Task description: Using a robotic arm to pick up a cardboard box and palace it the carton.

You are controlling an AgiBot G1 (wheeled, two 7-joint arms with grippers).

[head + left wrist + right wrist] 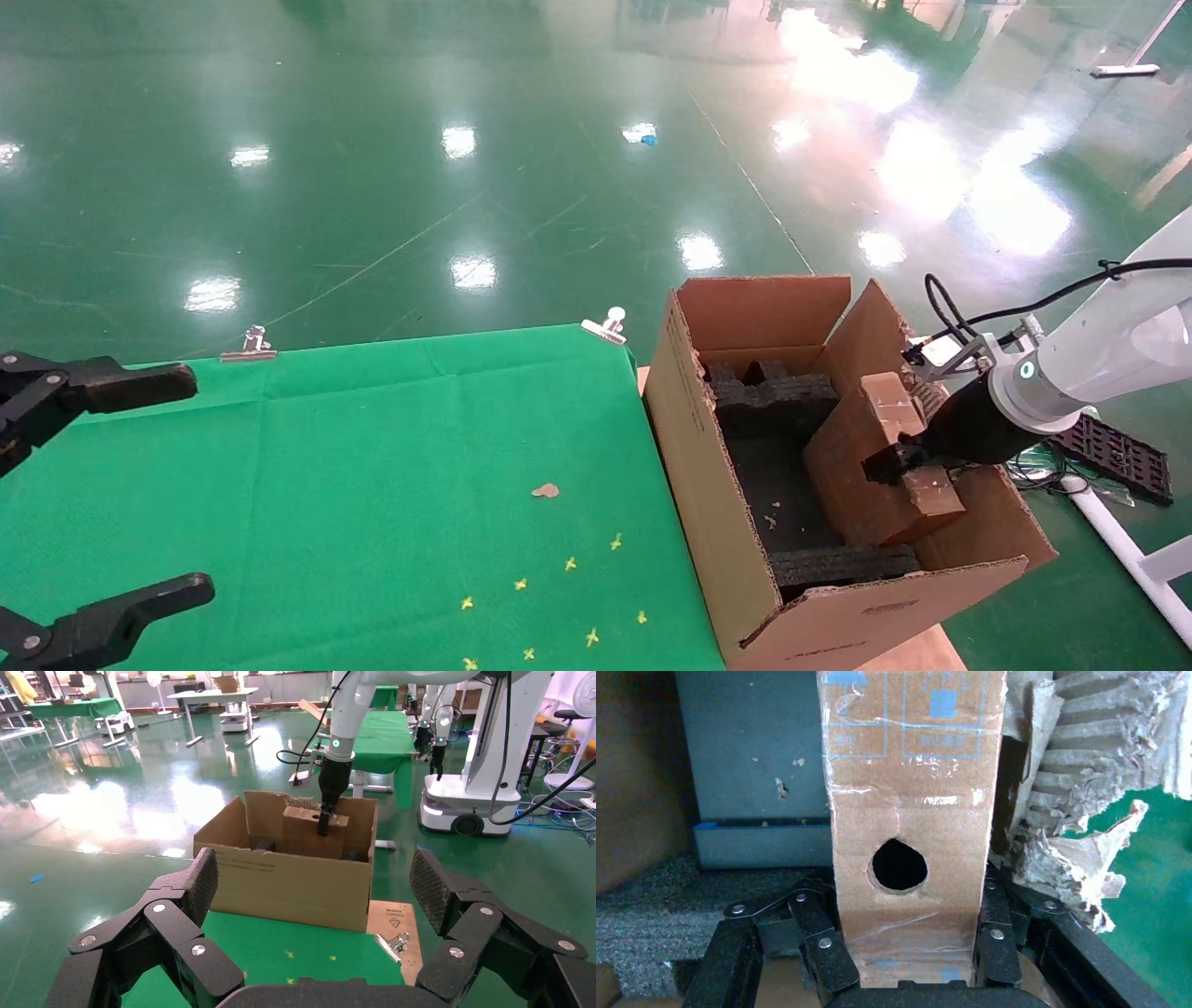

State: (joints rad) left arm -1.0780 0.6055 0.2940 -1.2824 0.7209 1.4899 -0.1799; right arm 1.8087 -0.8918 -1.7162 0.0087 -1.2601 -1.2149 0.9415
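Note:
The large brown carton (708, 485) stands open at the right end of the green table (372, 447), with black foam blocks (773, 401) lining it and one ragged torn flap (1081, 811). My right gripper (899, 461), on the white arm, is down inside the carton and shut on the slim cardboard box (852, 475). In the right wrist view its fingers (821, 945) clamp both sides of the box (912, 797) just below the round hole (898, 865). I cannot see whether the box touches the foam. My left gripper (177, 485) hangs open over the table's left side.
Metal clips (607, 326) (250, 347) pin the cloth along the table's far edge. Small yellow marks (568, 564) dot the cloth near the carton. A black tray (1117, 457) lies on the floor to the right. Another robot base (464, 804) stands beyond the carton.

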